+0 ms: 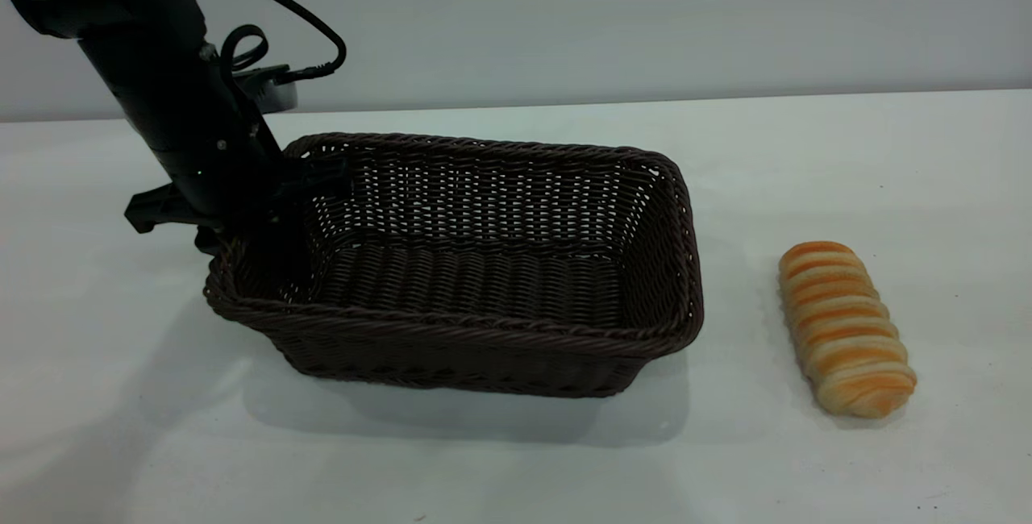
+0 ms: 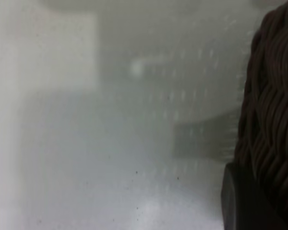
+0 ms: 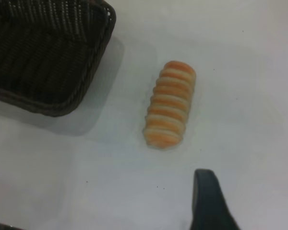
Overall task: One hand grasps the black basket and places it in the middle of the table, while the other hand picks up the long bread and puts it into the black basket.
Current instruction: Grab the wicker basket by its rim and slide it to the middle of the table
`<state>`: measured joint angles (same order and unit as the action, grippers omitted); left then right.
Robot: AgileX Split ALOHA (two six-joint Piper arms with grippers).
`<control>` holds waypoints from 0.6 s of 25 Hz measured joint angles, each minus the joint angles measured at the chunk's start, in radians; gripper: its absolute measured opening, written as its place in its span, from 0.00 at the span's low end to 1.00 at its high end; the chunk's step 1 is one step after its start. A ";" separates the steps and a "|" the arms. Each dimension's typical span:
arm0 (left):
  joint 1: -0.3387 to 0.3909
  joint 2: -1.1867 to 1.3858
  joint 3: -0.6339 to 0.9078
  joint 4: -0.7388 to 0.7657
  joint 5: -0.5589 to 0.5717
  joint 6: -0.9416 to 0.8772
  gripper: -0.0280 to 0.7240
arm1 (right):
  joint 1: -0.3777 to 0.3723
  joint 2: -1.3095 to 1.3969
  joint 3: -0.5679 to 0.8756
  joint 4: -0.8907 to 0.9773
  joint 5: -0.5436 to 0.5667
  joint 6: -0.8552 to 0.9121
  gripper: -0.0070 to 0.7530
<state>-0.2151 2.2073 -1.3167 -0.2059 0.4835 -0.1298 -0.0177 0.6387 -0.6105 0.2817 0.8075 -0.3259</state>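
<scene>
The long bread point(image 1: 846, 328) is being left lying on the table point(image 1: 887, 169), near the right of the black basket point(image 1: 484, 266) but apart from it. The basket's left end rim is being clamped by the left gripper point(image 1: 266, 222). Of the right gripper, only one finger point(image 3: 209, 203) is being shown above the table, near the bread; whether it is apart or together cannot be told.

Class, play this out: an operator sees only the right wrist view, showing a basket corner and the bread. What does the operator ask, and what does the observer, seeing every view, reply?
Operator: Is anything holding the basket?
Observer: Yes, the left gripper is at the left end of the black basket.
Operator: Is the basket empty?
Observer: Yes, its whole floor is bare.
Operator: Where is the bread relative to it?
Observer: The long bread lies on the table, right of the basket, not touching it.
</scene>
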 joint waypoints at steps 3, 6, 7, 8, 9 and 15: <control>0.000 0.000 -0.001 0.002 0.010 -0.008 0.38 | 0.000 0.000 0.000 0.000 0.000 0.000 0.57; 0.001 -0.003 -0.001 0.029 0.027 -0.016 0.57 | 0.000 0.000 0.000 0.000 0.000 0.000 0.57; 0.001 -0.012 -0.001 0.041 0.034 -0.017 0.64 | 0.000 0.000 0.000 0.000 0.000 0.000 0.57; 0.001 -0.020 -0.001 0.049 0.041 -0.020 0.70 | 0.000 0.000 0.000 0.000 0.000 0.000 0.57; 0.001 -0.038 -0.001 0.061 0.049 -0.023 0.75 | 0.000 0.000 0.000 0.000 0.000 0.000 0.57; 0.001 -0.215 -0.001 0.144 0.104 -0.069 0.83 | 0.000 0.081 0.000 0.062 -0.007 -0.024 0.57</control>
<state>-0.2141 1.9920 -1.3178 -0.0621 0.5879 -0.1984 -0.0177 0.7194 -0.6105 0.3435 0.8009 -0.3502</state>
